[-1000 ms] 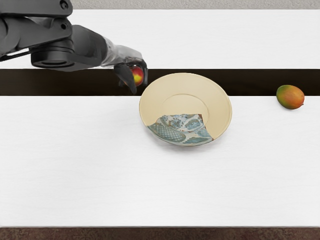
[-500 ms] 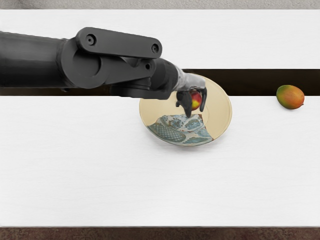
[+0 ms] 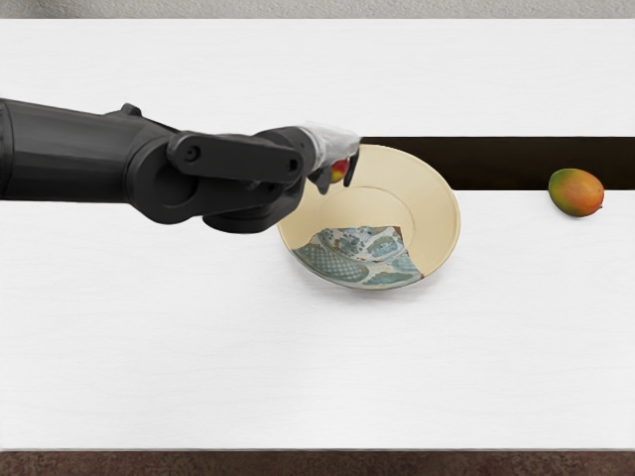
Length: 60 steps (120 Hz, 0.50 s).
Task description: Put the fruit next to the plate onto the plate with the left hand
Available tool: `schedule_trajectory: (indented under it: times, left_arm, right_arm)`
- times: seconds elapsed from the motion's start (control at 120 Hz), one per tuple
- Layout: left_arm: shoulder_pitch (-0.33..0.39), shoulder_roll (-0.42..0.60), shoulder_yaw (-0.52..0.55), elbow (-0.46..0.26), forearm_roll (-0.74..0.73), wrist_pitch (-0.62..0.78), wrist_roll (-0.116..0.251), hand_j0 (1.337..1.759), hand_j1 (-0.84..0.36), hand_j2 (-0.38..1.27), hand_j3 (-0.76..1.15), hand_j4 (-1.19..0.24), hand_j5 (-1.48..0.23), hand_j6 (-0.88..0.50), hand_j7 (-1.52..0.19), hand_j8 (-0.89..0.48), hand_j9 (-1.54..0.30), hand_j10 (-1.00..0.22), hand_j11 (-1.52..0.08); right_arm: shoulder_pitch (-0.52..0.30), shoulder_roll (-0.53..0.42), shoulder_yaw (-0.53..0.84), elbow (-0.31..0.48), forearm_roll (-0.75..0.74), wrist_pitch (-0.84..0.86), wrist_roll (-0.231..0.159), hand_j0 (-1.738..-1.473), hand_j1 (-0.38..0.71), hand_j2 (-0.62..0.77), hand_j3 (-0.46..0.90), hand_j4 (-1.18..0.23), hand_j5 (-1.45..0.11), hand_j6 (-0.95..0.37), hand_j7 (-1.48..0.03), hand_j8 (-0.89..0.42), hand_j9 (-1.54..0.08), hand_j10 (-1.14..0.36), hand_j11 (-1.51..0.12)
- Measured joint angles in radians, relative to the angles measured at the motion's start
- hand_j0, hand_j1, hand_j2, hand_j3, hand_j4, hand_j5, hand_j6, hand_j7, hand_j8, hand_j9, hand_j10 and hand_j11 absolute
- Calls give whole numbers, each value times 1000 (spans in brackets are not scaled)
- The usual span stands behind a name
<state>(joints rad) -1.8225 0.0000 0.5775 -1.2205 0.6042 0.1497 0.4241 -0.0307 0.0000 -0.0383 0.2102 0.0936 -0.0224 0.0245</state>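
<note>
The cream plate (image 3: 435,210) with a blue patterned patch sits mid-table. My left arm reaches in from the left, and the left hand (image 3: 333,171) hovers over the plate's back-left rim. Its fingers are curled around a small red and yellow fruit (image 3: 340,170). Only a sliver of the fruit shows between the dark fingers; the rest is hidden by the hand. I cannot tell whether the fruit touches the plate.
A mango (image 3: 575,191), orange and green, lies on the table far to the right of the plate. A dark gap (image 3: 516,159) runs across behind the plate, between the two white table surfaces.
Two seconds ago the hand held the fruit left of the plate. It swung right over the plate's middle, then drew back left to the back-left rim, fruit still in its fingers.
</note>
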Motion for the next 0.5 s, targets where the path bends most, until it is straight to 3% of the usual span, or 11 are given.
schedule_trajectory:
  times: [0.267,0.408,0.5]
  left_arm:
    - [15,0,2,6,-8,1,1,1616,-608,408,0,-563,-1164,-158,-1178,-161,-1207,-750,-1220]
    - [20,0,1,12,-14,5,1,1632,-526,319,0,-625,-960,-267,-980,-258,-1006,-798,-1012]
    - [20,0,0,14,-16,5,1,1641,-386,234,0,-546,-805,-319,-817,-312,-834,-657,-837]
  right_arm:
    - [0,0,0,0,0,0,0,-1658,-312,-6,0,-31,-40,-31,-40,-31,-40,-31,-40]
    - [0,0,0,0,0,0,0,-1658,-312,-6,0,-31,-40,-31,-40,-31,-40,-31,-40]
    - [0,0,0,0,0,0,0,-1658,-312,-6,0,-31,-40,-31,-40,-31,-40,-31,-40]
